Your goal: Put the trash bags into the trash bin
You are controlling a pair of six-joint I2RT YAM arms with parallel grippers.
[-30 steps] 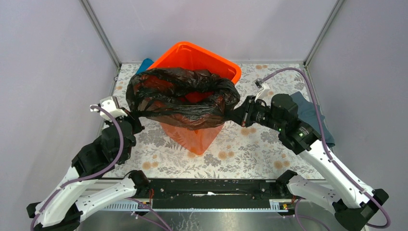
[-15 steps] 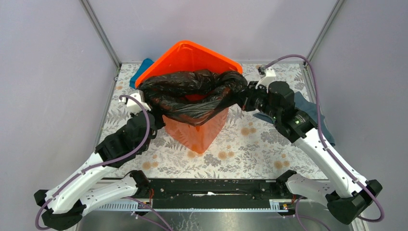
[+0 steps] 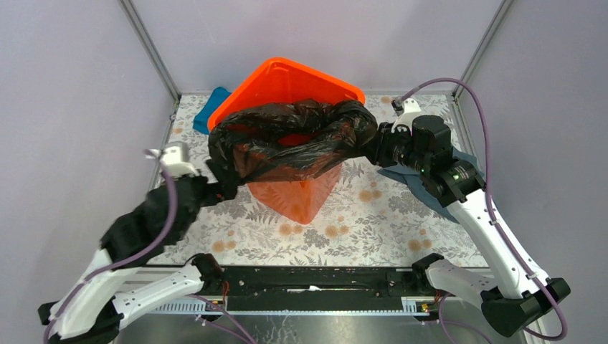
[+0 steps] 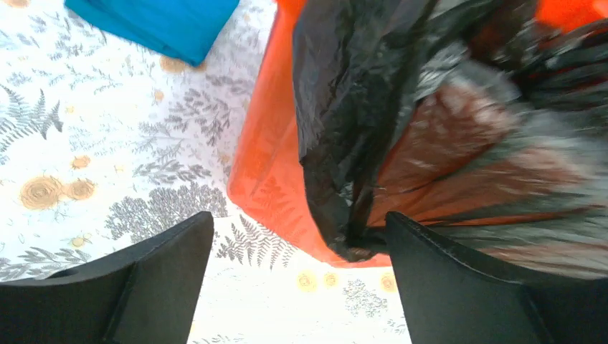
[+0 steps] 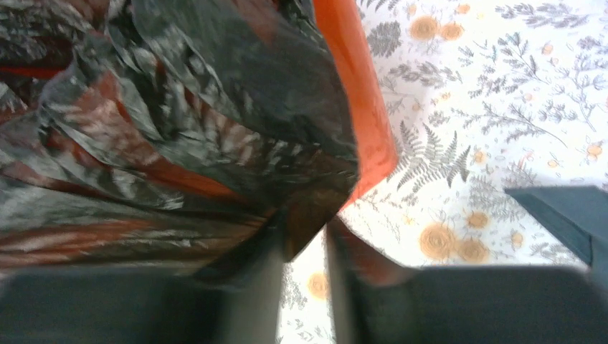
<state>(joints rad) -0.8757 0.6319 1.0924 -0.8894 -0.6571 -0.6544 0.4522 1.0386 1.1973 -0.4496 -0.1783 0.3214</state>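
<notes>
The orange trash bin [image 3: 287,68] stands at the back middle of the table. The creased black trash bag [image 3: 294,136] is stretched over its near corner and mouth, with orange showing through the film. My left gripper [image 3: 222,183] sits just left of the bag's lower left end. In the left wrist view it [image 4: 297,218] is wide open with nothing between its fingers, and the bag [image 4: 373,107] hangs over the bin wall [image 4: 265,158] by the right finger. My right gripper [image 3: 376,147] is at the bag's right end. Its blurred jaws [image 5: 307,236] stand slightly apart, with the bag's corner [image 5: 308,201] at their tips.
A teal cloth [image 3: 208,107] lies behind the bin on the left, also in the left wrist view [image 4: 158,25]. A grey-blue cloth [image 3: 423,183] lies under my right arm. Grey enclosure walls stand close on both sides and behind.
My left gripper has opened wide, let go of the bag and drawn back to the left. My right jaws have parted a little. The bag still sits over the bin.
</notes>
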